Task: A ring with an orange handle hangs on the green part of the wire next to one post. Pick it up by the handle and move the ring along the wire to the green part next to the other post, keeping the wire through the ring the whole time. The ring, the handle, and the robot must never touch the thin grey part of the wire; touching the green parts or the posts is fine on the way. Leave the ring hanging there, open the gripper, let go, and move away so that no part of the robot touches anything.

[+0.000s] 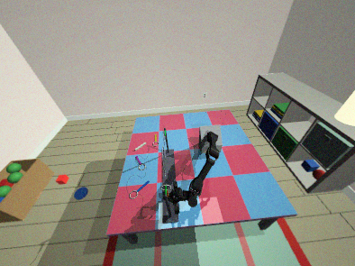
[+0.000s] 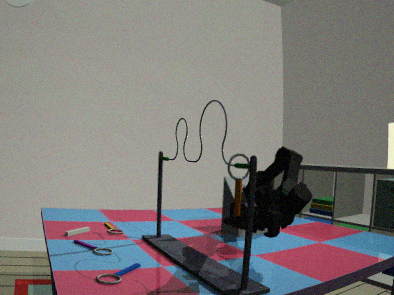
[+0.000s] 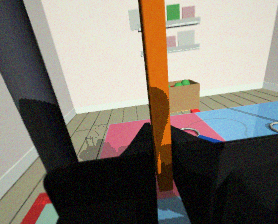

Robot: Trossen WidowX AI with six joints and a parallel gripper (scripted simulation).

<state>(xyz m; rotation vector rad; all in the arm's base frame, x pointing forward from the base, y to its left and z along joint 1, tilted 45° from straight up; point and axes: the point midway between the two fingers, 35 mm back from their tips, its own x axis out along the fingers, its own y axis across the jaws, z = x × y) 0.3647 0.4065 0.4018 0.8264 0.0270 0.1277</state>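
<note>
The ring (image 2: pixel 229 169) hangs around the green part (image 2: pixel 241 166) of the wire beside the near post (image 2: pixel 249 219) (image 3: pixel 35 95). Its orange handle (image 2: pixel 238 197) (image 3: pixel 157 65) points down, nearly upright. My gripper (image 3: pixel 153 127) (image 1: pixel 168 195) is shut on the lower part of the handle, with one dark finger on each side in the wrist view. The thin grey wire (image 2: pixel 215 100) rises in two humps toward the far post (image 2: pixel 160 194), which has its own green part (image 2: pixel 166 158). The exact contact between ring and wire is too small to tell.
The dark base (image 2: pixel 200 265) joins both posts. Beside it on the table lie a blue-handled ring (image 2: pixel 129 269), a purple-handled ring (image 2: pixel 85 245), a yellow-handled ring (image 2: pixel 110 226) and a white stick (image 2: pixel 77 231). The near post stands close to my gripper.
</note>
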